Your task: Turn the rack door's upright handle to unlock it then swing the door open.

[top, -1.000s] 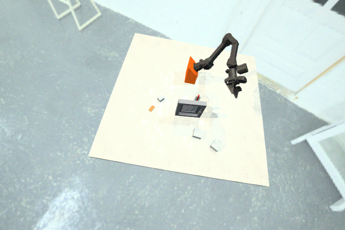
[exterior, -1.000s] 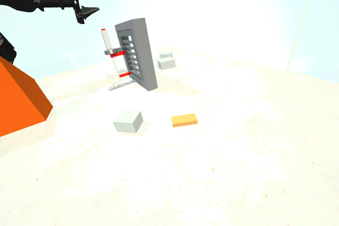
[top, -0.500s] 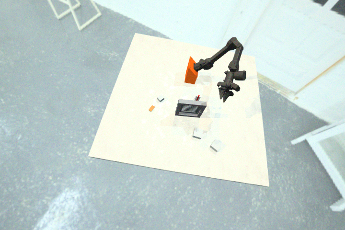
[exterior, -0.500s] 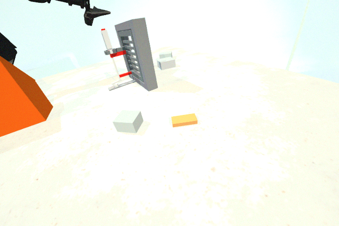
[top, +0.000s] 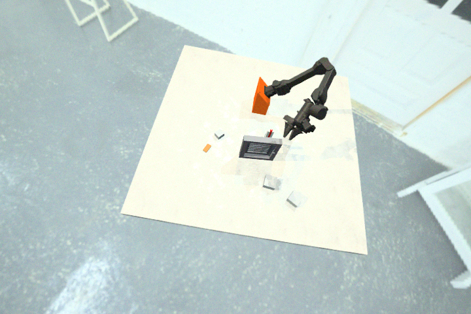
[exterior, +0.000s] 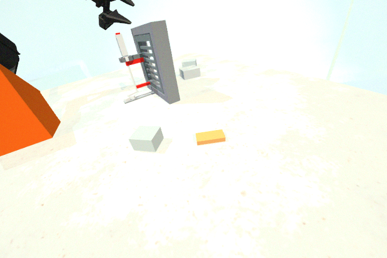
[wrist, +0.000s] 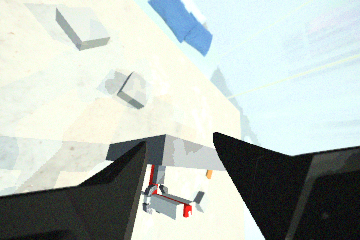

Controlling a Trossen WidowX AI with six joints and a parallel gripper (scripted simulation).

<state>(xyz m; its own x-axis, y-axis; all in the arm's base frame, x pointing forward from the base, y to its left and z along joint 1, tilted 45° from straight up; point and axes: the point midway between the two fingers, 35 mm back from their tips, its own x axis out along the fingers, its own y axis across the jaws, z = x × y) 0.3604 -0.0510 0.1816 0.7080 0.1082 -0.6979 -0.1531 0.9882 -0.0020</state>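
Observation:
The grey rack frame stands upright on the table. Its slatted door looks shut within it. The white handle with a red tip stands upright off the door on brackets, on the side toward the arm's base. My gripper is open with nothing between its fingers. It is higher than the frame's top in the exterior view, off the handle. In the wrist view the handle shows low between the fingers, farther away. The handle's exact turn is hard to tell.
A grey block and a flat orange block lie to one side. Two grey blocks lie beyond the rack. An orange wedge stands at the arm's base.

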